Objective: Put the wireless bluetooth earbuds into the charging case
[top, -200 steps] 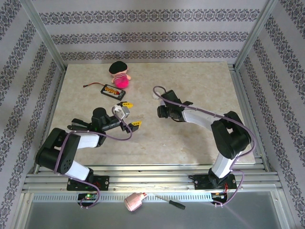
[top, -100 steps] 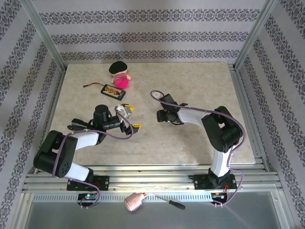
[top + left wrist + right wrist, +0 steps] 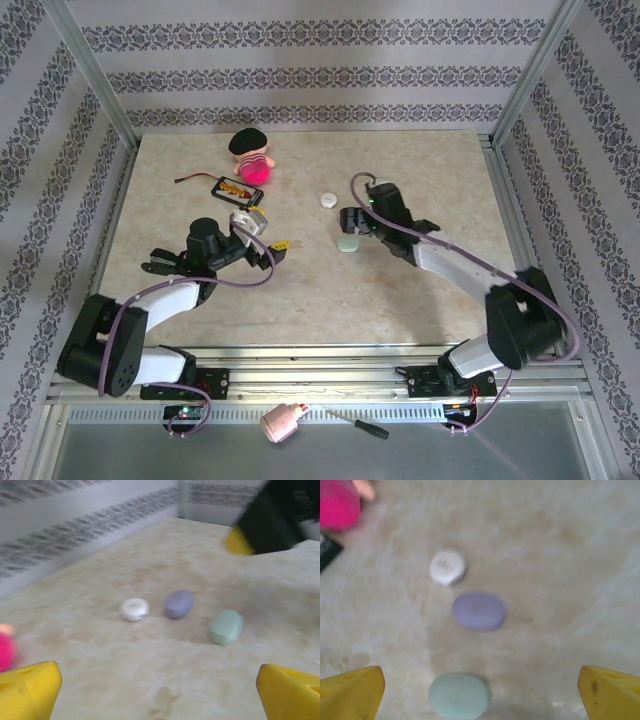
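Three shut pebble-shaped charging cases lie in a row mid-table: a white one point(image 3: 327, 200) point(image 3: 134, 609) point(image 3: 447, 567), a lilac one point(image 3: 178, 603) point(image 3: 478, 611) and a mint-green one point(image 3: 347, 243) point(image 3: 226, 626) point(image 3: 459, 696). The earbuds are out of view. My right gripper point(image 3: 350, 224) hovers open over the row, its yellow fingertips point(image 3: 350, 692) wide apart on either side of the green case and clear of it. Left of the cases my left gripper point(image 3: 272, 230) is open and holds nothing, its fingertips point(image 3: 30, 690) facing the row.
A pink plush toy point(image 3: 252, 160) and a black wired pack point(image 3: 238, 190) sit at the back left. Off the table, on the front ledge, lie a pinkish bottle point(image 3: 283, 423) and a screwdriver point(image 3: 360, 425). Patterned walls and metal posts ring the table.
The right gripper has opened wide and its arm has lifted, uncovering the green case on the table. The left gripper has shifted slightly toward the back.
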Tool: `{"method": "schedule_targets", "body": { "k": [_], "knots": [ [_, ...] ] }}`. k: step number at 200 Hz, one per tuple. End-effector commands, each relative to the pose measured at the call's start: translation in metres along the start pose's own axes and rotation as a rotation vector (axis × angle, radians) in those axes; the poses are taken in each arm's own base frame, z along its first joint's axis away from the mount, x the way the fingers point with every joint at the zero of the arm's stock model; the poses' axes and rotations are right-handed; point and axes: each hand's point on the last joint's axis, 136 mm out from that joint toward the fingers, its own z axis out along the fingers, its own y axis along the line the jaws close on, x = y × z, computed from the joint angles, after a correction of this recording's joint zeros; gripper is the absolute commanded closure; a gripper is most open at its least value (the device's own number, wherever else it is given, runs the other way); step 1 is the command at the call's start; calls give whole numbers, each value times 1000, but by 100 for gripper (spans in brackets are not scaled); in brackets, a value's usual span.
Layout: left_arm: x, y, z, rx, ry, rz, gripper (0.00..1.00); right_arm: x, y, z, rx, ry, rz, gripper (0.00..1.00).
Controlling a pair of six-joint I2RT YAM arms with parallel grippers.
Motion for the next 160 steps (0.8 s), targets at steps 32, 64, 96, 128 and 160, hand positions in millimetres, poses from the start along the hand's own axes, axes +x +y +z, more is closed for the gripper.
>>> {"method": "schedule_targets", "body": {
  "k": [32, 64, 96, 128, 160],
  "knots": [
    [37, 104, -53, -628, 177, -65, 1, -17, -106, -24, 224, -218, -32, 2],
    [68, 126, -76, -757, 183, -168, 1, -12, -144, -20, 243, -238, 8, 2],
    [84, 140, -80, -809, 136, -204, 1, -8, -166, -18, 334, -303, -77, 2],
    [98, 150, -73, -801, 170, -246, 1, 4, -170, -5, 264, -350, -56, 2],
    [119, 158, -73, -817, 162, -288, 1, 16, -165, 8, 190, -393, -73, 2]
  ]
}}
